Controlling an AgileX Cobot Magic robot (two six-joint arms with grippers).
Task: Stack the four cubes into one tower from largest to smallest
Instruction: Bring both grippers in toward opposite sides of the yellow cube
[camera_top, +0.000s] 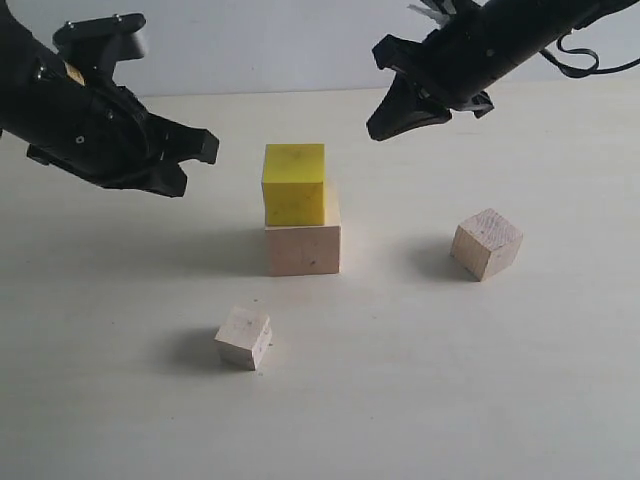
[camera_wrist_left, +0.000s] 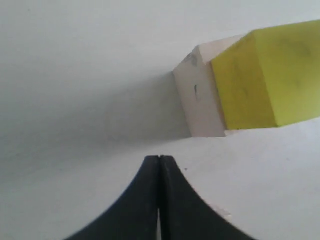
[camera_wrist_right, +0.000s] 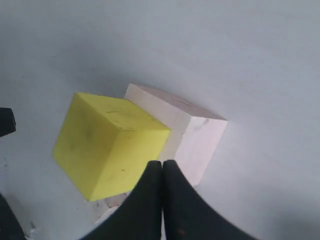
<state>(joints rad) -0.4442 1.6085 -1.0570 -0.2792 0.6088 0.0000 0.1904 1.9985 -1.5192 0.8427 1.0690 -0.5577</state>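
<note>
Yellow cube (camera_top: 294, 184) sits on the large cube (camera_top: 303, 250). The medium cube (camera_top: 487, 243) should go next, I judge. It lies at 3 o'clock from the stack and 5 o'clock from the right gripper (camera_top: 381, 125), the nearer one. Small cube (camera_top: 243, 336) lies at 7 o'clock. Right gripper and left gripper (camera_top: 205, 148) have jaws pressed together, empty. Only the exterior view shows the loose cubes whole; the wrist views show only the stack and a bit of the small cube.
</note>
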